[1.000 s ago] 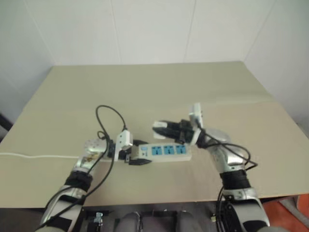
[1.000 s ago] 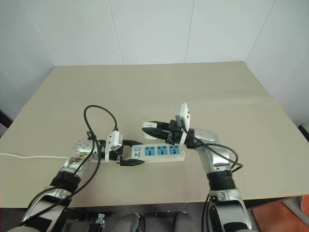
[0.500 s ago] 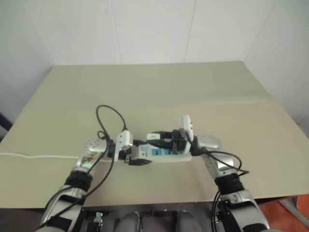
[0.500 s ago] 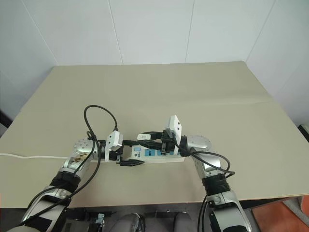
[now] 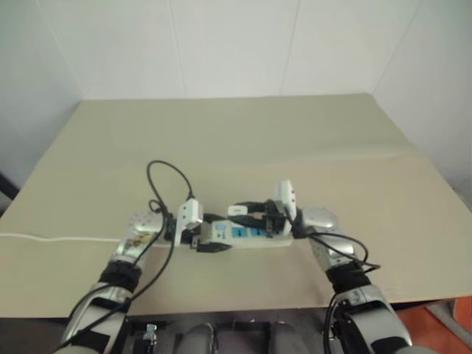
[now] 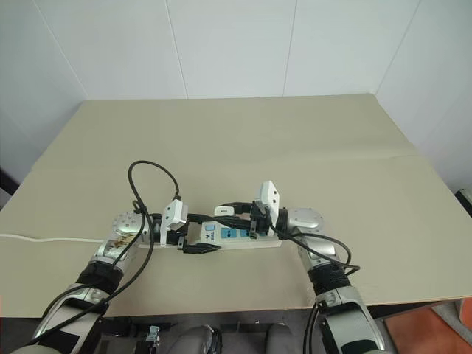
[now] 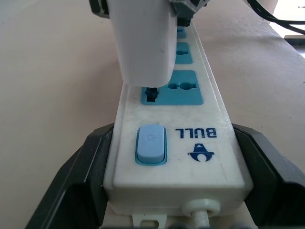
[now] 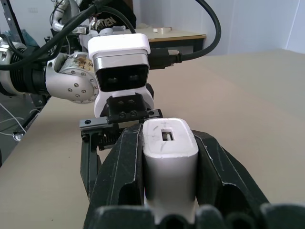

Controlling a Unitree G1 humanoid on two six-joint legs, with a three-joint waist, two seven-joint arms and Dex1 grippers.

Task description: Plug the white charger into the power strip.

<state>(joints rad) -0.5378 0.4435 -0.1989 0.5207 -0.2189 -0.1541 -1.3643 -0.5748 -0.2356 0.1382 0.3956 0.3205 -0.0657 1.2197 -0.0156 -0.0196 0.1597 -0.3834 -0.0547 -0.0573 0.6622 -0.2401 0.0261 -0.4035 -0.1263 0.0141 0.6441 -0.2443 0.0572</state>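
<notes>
Strip (image 7: 177, 143) flat on table (image 5: 243, 140), switch end clamped between fingers (image 7: 81, 176) of left tool (image 5: 210, 236). Charger (image 8: 169, 167) gripped in closed right tool (image 6: 230, 214), positioned directly over strip, prongs at socket (image 7: 172, 88) nearest switch (image 7: 151, 143), body not seated flush.

Right claw (image 6: 234, 217) clamped, left claw (image 6: 200, 234) wide.
</notes>
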